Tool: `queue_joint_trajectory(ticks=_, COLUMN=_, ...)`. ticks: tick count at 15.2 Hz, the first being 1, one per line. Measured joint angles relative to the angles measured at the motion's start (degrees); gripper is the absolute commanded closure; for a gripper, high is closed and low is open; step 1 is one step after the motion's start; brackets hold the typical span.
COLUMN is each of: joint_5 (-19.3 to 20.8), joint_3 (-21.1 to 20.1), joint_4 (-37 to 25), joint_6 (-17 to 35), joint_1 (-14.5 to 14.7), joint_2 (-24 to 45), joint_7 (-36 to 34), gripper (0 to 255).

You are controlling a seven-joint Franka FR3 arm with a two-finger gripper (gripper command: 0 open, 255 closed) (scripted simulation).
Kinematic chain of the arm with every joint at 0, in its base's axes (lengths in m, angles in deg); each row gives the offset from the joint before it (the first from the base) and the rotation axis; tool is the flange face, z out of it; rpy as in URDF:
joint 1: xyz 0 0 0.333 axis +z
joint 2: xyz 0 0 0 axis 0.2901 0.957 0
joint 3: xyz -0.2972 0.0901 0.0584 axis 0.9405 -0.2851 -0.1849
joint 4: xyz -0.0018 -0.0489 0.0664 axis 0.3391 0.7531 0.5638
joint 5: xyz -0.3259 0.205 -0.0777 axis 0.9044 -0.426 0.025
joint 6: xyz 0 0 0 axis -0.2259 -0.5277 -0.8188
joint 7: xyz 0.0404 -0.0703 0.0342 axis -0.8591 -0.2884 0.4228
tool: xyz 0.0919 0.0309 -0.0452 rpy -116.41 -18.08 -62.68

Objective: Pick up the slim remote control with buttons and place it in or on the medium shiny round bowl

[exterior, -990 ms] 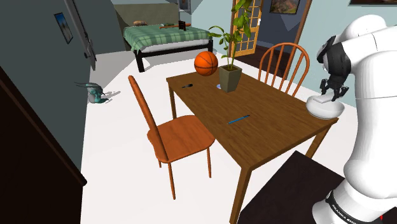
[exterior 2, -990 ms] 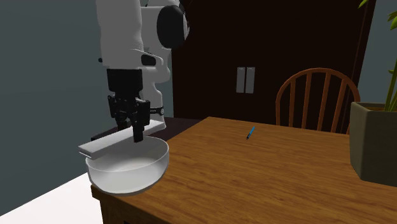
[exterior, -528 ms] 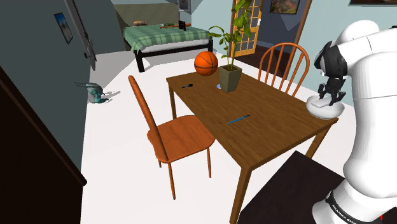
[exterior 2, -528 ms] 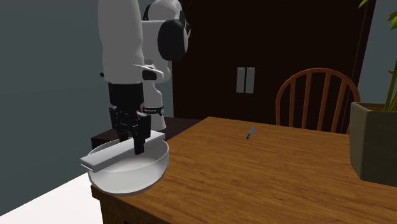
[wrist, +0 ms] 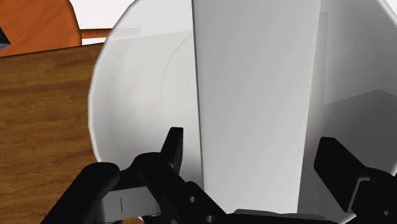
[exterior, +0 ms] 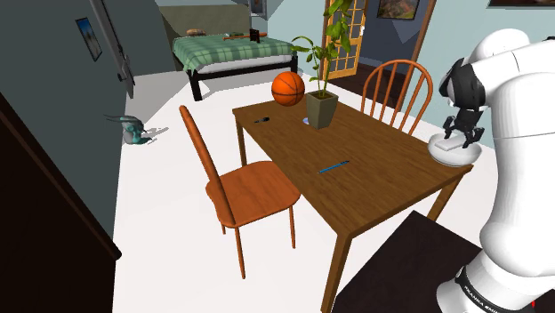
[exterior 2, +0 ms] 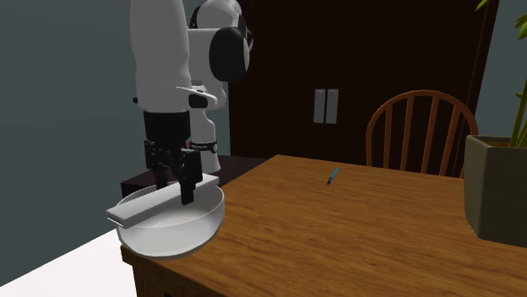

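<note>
Zero grip on white remote [exterior 2: 137,207]: straddles it with open claw [exterior 2: 173,192], fingers not touching. Lies across white bowl [exterior 2: 182,232] rim, lower left of second exterior view.

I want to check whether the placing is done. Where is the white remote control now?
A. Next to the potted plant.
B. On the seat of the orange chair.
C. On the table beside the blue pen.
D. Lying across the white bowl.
D: the second exterior view shows the remote control lying across the bowl, with one end sticking out past its rim.
</note>
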Motion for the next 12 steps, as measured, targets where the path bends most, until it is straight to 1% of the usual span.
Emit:
queue_joint_trajectory(ticks=4, joint_5=0.0, joint_3=0.0, joint_4=0.0, joint_6=0.0, joint_1=0.0, joint_2=0.0, joint_7=0.0, gripper=0)
queue_joint_trajectory(ticks=6, joint_5=1.1, joint_3=0.9, joint_4=-0.4, joint_6=-1.5, joint_1=0.8, joint_2=-1.3, joint_7=-0.7, gripper=0)
queue_joint_trajectory(ticks=8, joint_5=2.3, joint_3=1.8, joint_4=-2.2, joint_6=-4.1, joint_1=1.1, joint_2=-2.6, joint_7=-1.5, gripper=0)
queue_joint_trajectory(ticks=12, joint_5=2.8, joint_3=2.2, joint_4=-2.9, joint_6=-5.2, joint_1=1.1, joint_2=-3.1, joint_7=-1.8, gripper=0)
